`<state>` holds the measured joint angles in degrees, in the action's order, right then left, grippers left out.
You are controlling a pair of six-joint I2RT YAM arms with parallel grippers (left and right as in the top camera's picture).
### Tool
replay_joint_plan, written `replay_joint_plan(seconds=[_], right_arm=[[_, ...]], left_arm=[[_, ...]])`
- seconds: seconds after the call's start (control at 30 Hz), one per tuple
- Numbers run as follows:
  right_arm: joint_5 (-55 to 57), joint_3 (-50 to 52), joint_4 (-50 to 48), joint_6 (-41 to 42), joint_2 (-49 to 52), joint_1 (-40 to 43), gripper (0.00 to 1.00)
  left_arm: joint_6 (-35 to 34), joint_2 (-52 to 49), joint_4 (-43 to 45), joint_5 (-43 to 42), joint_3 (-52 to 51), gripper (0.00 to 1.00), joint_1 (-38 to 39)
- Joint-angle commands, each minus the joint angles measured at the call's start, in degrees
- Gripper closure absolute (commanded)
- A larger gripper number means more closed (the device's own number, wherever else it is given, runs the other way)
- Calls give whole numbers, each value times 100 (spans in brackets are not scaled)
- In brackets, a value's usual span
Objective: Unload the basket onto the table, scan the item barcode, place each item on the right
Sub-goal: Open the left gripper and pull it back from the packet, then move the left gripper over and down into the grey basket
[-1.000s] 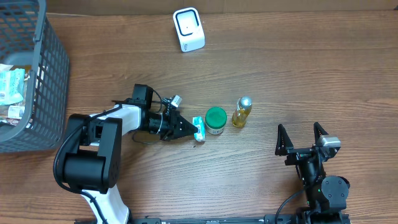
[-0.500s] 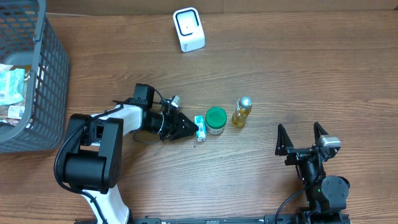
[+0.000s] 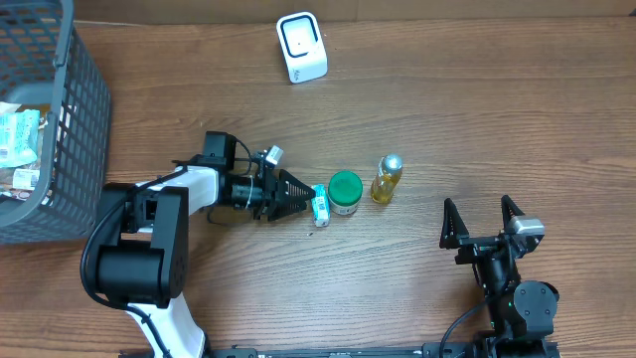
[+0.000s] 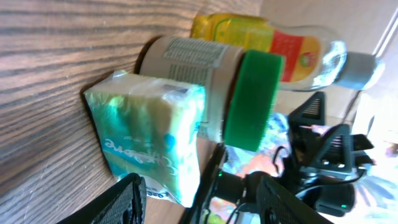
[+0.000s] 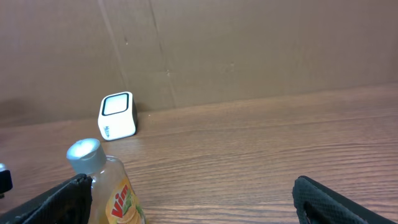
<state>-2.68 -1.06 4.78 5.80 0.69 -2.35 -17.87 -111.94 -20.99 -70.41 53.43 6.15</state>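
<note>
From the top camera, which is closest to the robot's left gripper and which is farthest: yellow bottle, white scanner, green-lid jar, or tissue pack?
1. Tissue pack: right at the left gripper fingertips.
2. Green-lid jar: just beyond the pack, on its right.
3. Yellow bottle: right of the jar.
4. White scanner: far off at the back.

Tissue pack [image 3: 319, 205], jar [image 3: 345, 193], bottle [image 3: 386, 178] in a row; scanner [image 3: 301, 47] behind; basket [image 3: 70, 119] far left.
</note>
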Motion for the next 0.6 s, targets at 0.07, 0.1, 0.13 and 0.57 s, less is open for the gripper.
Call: replay_joint_plan(seconds=[0.07,0.1,0.13,0.57], right_arm=[[24,61,-13,20,-52,-31,0],[24,61,-13,20,-52,-31,0],[24,61,-13,20,-52,-31,0],[24,61,-13,20,-52,-31,0]], left_arm=[[-24,551,-42,35,186,36,-17],[-61,704,-44,151,186,36,-13],[-107,901,-61,273,190,36,-13],[-199,2645,-2529,2997,3230,32,-11]])
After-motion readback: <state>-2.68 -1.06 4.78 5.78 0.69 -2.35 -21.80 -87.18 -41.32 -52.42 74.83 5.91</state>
